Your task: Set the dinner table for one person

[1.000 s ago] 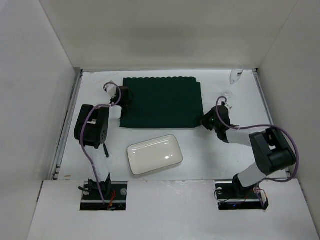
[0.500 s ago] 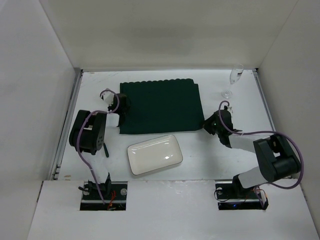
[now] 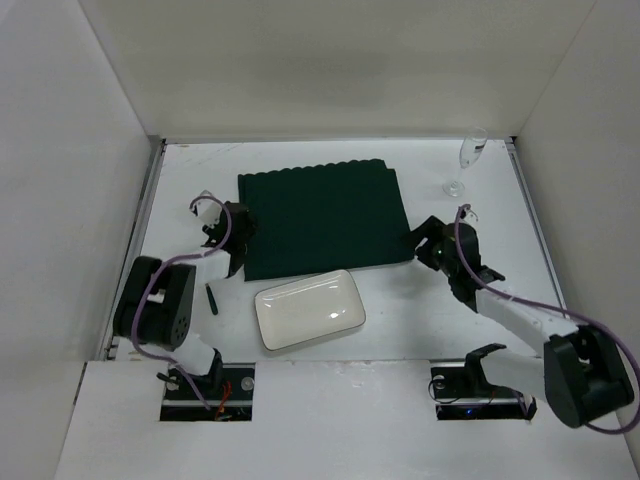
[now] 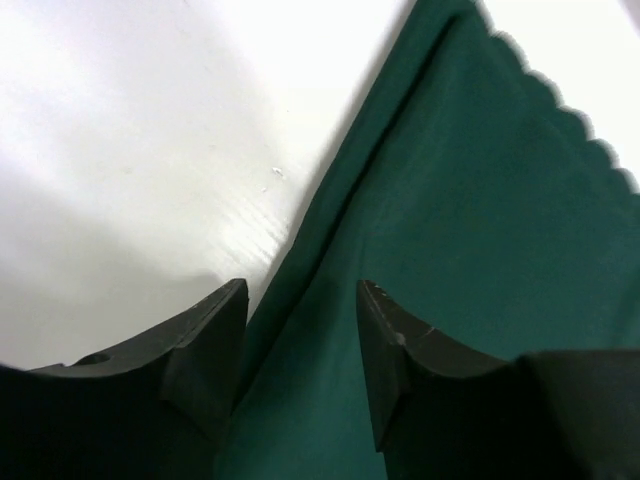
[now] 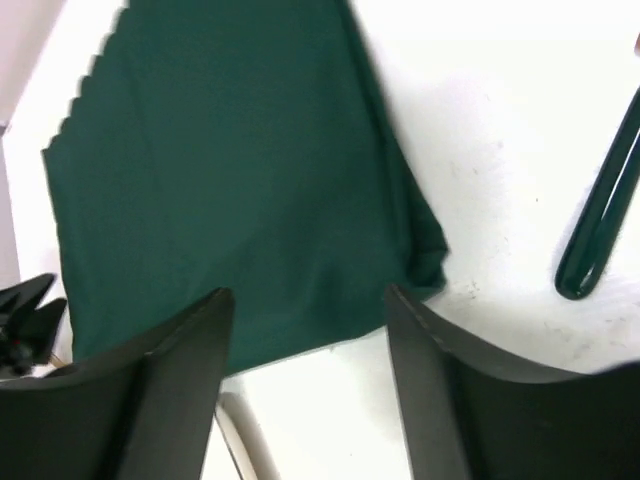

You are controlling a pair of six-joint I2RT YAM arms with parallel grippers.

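Where the white worktop (image 3: 400, 300) fills the floor of the walled enclosure, a dark green scallop-edged placemat (image 3: 320, 215) lies flat on its far middle. A white rectangular plate (image 3: 309, 308) sits just beside the cloth's near edge, and its glossy well shows only a glint of light. A clear stemmed glass (image 3: 470, 155) stands upright near the far right corner, well apart from the cloth; its contents cannot be told. A slim dark green object (image 3: 212, 298) lies left of the plate. The left jaws stand apart over the cloth's left edge, gripping nothing. The right jaws stand apart above its near right corner, likewise gripping nothing.
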